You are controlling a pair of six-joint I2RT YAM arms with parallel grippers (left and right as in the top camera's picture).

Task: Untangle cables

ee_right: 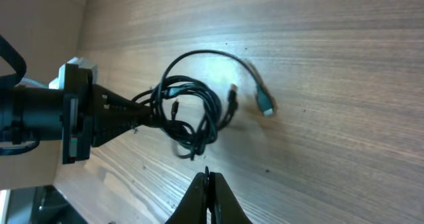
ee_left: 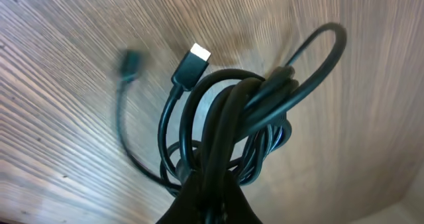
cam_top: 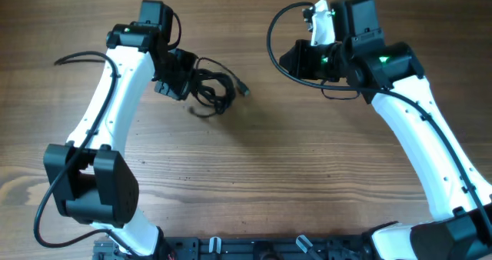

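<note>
Starting at the near edge of the overhead view, both arm bases are seen either side of a black rail [cam_top: 231, 248], mounted on a wooden table [cam_top: 254, 168].

Further out, at left of centre, the left gripper [cam_top: 187, 79] is pointed to the right. The cables [cam_top: 214, 89] are bunched right at its tip as a small coil of thin black loops held above the wood. One plug end [cam_top: 244, 89] is stretched out just to the right of the coil.

In the left wrist view, this claw is recorded as clamped on the bundle. Several strands are pinched together at the bottom of the frame and spread beyond it into overlapped loops. A silver-tipped plug [ee_left: 193, 63] is noted past the loops, upper left. A second plug [ee_left: 129, 63], blurred, is seen further left on a single strand.

Farther back, on the right half of the table, the right gripper [cam_top: 286, 60] is aimed left toward the coil and is well apart from it. In the right wrist view its claw is seen pressed together at the bottom edge, with nothing between the fingers. Beyond it, the coil is seen held at its left side by the other arm, and one strand is arched over to a plug on the right.

At the far side, a thick black wire [cam_top: 270, 33] fixed to the right arm is looped above the table.
</note>
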